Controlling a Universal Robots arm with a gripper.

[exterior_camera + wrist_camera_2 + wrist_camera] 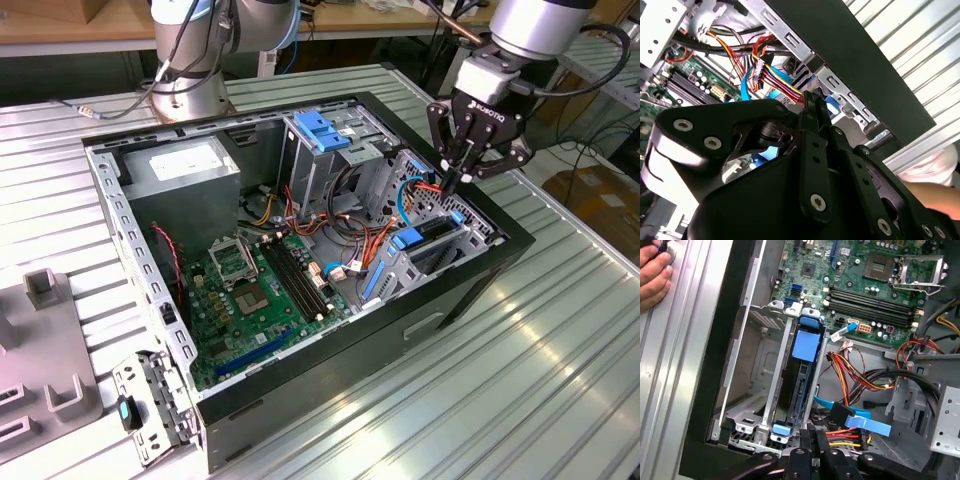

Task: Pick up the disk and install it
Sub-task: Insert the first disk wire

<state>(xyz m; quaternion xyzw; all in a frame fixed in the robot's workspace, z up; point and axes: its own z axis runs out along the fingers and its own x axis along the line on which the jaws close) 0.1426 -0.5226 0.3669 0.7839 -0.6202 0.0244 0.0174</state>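
Observation:
The disk [435,233] stands on edge inside the drive cage at the corner of the open computer case [300,400] on the exterior view's right. Blue carrier pieces sit along its edges. In the first wrist view the disk [801,385] sits in the metal bay with a blue tab on top. My gripper [453,182] hangs just above that cage with its black fingers nearly closed and a coloured power cable between them. In both wrist views the fingertips [811,432] [810,97] end close to the near end of the bay, at the coloured power cables.
The case holds a green motherboard [255,290], a grey power-supply box [185,165], a metal cage with a light-blue latch [320,130] and loose cable bundles [855,375]. A person's hand [652,270] rests on the ribbed table beside the case. A grey fixture [40,340] stands at the exterior view's left.

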